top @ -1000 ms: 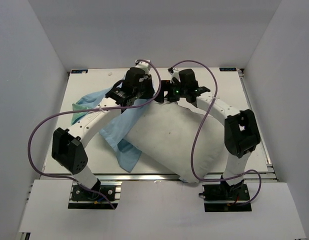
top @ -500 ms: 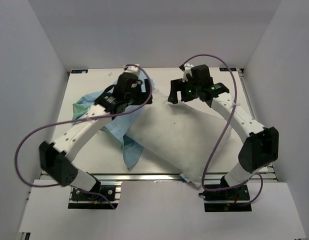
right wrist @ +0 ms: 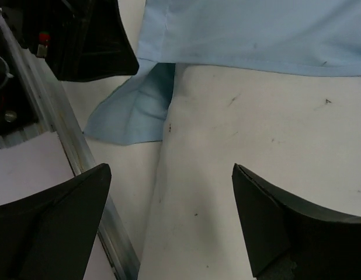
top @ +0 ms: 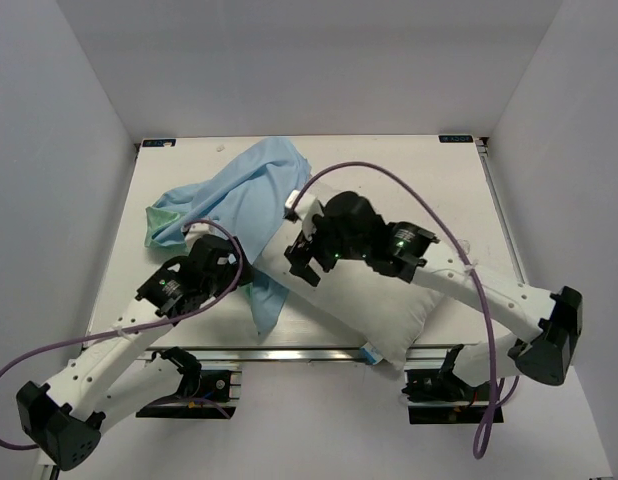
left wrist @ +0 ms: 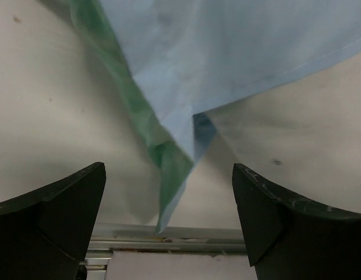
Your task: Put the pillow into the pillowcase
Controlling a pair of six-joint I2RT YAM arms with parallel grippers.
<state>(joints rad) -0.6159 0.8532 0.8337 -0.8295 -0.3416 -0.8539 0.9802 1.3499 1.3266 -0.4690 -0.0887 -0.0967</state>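
On the bench (top: pixel 439 180), the pillow (top: pixel 389 300) lies diagonally, its far end under, perhaps inside, the pillowcase (top: pixel 249 190) spread far-left. The right claw (right wrist: pixel 172 169) gapes wide above the pillow's left edge. The left claw (left wrist: pixel 169 169) gapes wide over the pillowcase's near corner.

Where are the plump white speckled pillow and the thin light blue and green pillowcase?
Plump white speckled pillow (top: pixel 374 300): top external view, its bare near half.
Thin light blue and green pillowcase (top: pixel 254 185): top external view, its plain blue face.
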